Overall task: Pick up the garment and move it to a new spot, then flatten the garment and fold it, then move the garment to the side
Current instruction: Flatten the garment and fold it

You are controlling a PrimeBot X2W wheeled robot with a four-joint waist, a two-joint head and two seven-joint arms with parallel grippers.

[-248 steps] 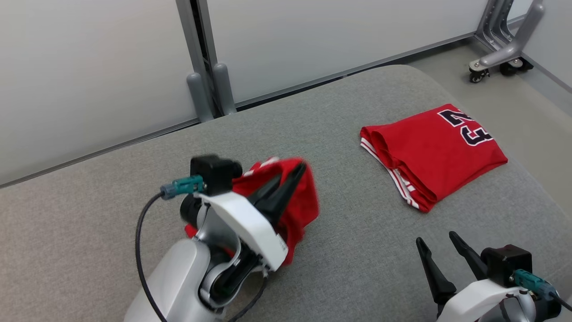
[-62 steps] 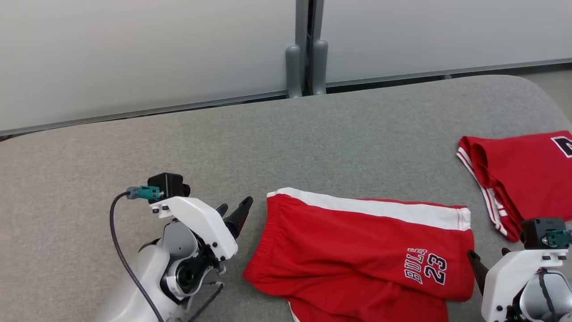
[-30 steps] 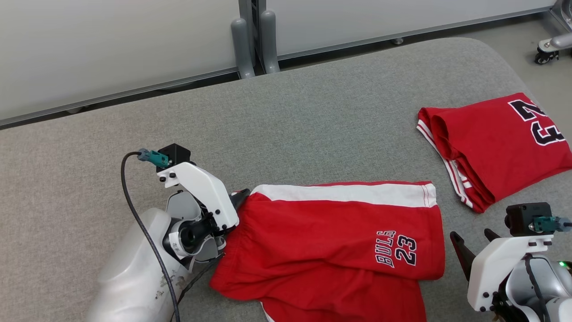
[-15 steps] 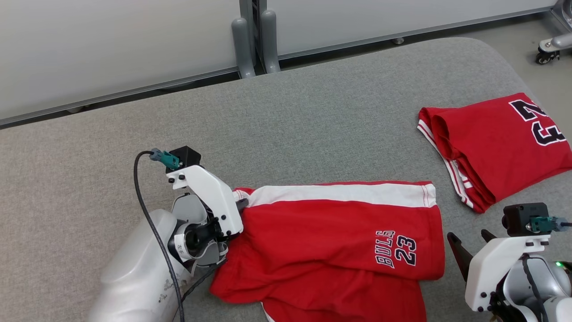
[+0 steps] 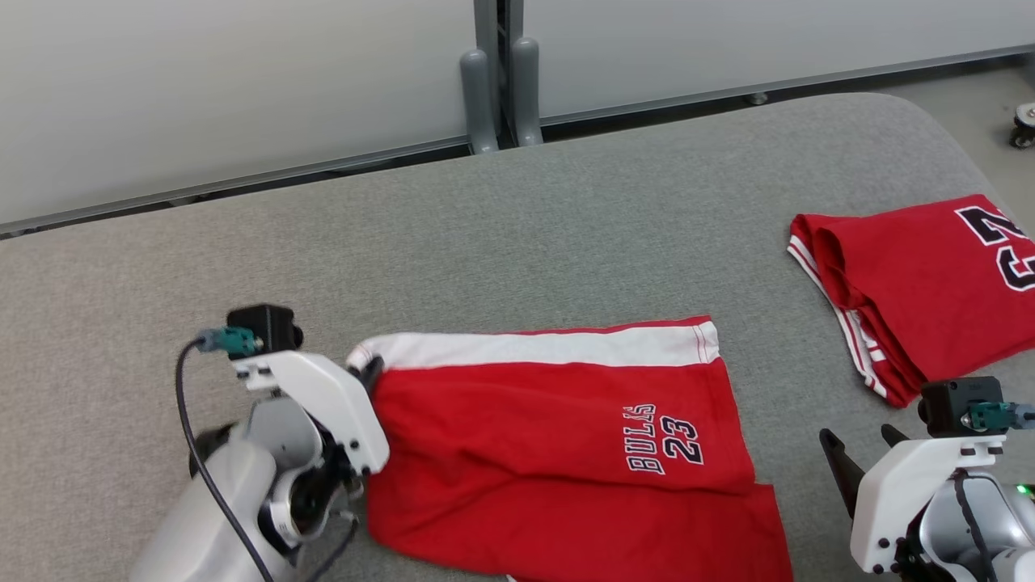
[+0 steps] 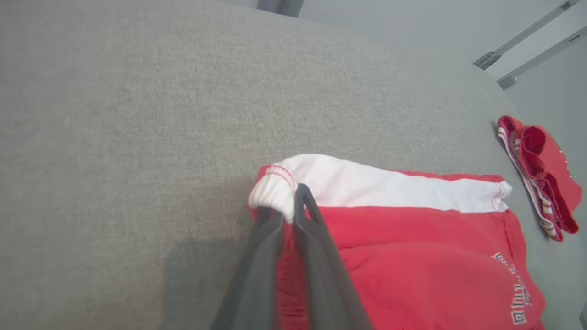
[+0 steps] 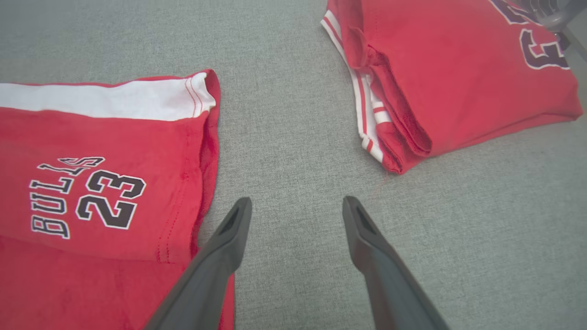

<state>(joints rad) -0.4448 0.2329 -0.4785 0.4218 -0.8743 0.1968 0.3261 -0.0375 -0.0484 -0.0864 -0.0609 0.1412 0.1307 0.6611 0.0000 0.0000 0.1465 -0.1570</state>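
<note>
Both angled low, left tool clamps the shorts at the waistband; right tool gapes empty.

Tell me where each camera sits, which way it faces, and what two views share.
Head view: on the head, facing forward and down at the grey table; left gripper shut on the shorts, right gripper open.
Left wrist view: on the left wrist, facing along its fingers, pinched on the waistband corner, toward the folded jersey.
Right wrist view: on the right wrist, facing down between its spread fingers at the table.
Shared: all three show the shorts and the folded jersey.
</note>
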